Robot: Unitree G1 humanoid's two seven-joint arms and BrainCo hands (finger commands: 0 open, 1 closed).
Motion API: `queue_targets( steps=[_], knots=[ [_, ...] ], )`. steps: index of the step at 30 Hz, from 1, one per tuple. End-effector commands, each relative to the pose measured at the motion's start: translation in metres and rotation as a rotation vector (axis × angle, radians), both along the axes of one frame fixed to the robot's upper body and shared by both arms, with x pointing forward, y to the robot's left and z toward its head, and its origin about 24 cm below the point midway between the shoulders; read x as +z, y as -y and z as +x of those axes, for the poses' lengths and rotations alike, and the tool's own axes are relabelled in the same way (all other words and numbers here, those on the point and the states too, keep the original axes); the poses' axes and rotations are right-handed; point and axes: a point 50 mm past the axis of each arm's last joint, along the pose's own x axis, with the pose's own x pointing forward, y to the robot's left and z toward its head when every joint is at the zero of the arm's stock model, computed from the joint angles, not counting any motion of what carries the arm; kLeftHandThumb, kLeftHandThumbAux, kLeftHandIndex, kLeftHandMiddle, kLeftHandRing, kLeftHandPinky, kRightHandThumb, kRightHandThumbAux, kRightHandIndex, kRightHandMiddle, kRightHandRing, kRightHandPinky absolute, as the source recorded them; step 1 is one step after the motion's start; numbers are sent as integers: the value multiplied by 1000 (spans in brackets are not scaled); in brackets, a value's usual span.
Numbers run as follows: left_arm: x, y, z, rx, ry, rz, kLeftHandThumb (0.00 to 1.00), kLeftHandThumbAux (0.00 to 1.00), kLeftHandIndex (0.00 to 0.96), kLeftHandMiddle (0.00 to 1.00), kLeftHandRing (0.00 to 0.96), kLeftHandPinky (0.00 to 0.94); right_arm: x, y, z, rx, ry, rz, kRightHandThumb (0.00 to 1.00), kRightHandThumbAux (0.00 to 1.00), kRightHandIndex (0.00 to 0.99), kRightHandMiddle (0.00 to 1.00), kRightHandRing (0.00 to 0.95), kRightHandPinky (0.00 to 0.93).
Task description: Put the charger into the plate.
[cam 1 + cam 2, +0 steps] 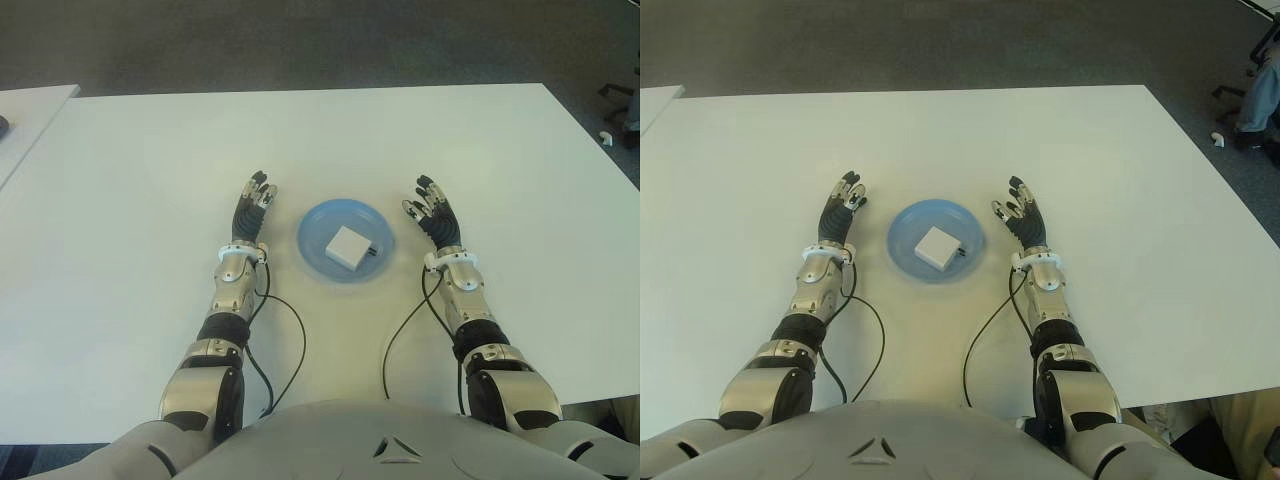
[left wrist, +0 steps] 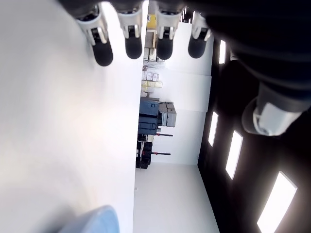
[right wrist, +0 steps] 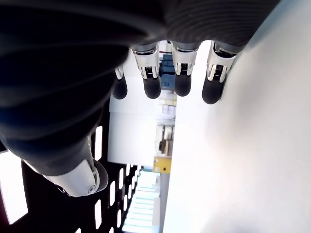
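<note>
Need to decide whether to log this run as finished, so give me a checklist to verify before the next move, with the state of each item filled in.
1. charger inside the blue plate: ok.
2. Charger clear of the rim: ok, it sits near the middle.
3. left hand holds nothing, fingers extended: ok.
4. right hand holds nothing, fingers extended: ok.
5. Both hands apart from the plate, one on each side: ok.
6. Plate fully on the white table: ok.
</note>
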Motion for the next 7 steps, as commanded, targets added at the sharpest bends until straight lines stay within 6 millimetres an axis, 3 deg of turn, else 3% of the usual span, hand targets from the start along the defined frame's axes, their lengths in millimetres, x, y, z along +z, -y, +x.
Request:
queue_targets(
  steps=[1, 7],
  knots=[
    [-13, -1, -8, 18, -75, 6, 76, 459, 0, 0, 0, 0, -5, 1, -3, -7, -32, -4, 122, 696, 0, 0, 0, 4],
    [-13, -1, -8, 21, -78, 19, 76, 466, 0, 0, 0, 0, -5, 0, -3, -7, -32, -3, 124, 697, 0, 0, 0, 2]
  ],
)
